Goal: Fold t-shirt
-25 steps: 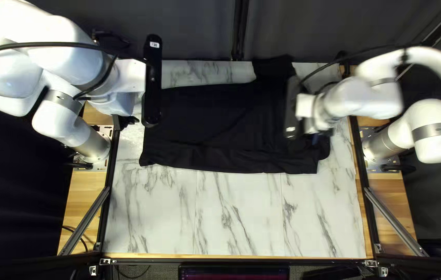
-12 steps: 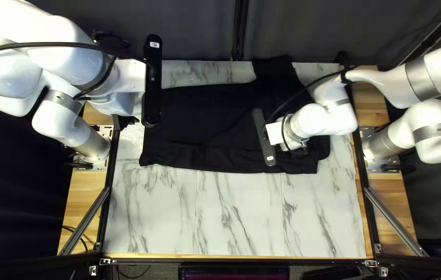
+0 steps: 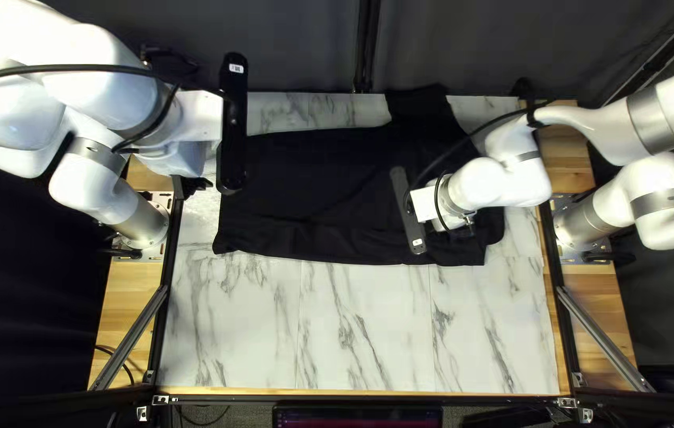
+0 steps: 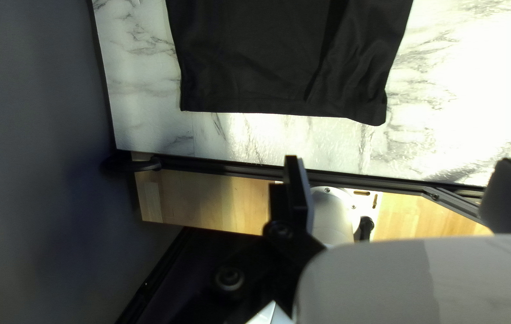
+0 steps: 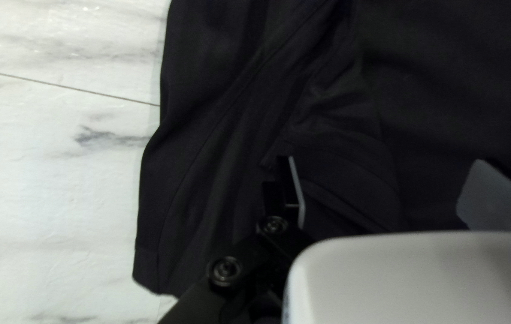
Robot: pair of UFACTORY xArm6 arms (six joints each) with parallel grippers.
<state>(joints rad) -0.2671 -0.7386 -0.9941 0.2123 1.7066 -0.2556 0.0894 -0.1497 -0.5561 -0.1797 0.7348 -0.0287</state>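
The black t-shirt lies spread across the table's far half, with creases near its near edge and a sleeve-like part reaching the far edge. My left gripper is raised over its left end in the top left view. In the left wrist view the gripper is open, and the shirt's straight hem lies ahead of it. My right gripper hangs above the shirt's right part. In the right wrist view the gripper stands open over folded, wrinkled cloth, holding none of it.
Marbled tabletop shows along the near side of the shirt. A black rail edges the table beside my left arm's base. A dark curtain hangs behind the far edge, and a cable loops over my right gripper.
My right arm has swung left and toward the table's near edge, turning its gripper, and has then shifted slightly back to the right. The left arm and shirt look unmoved.
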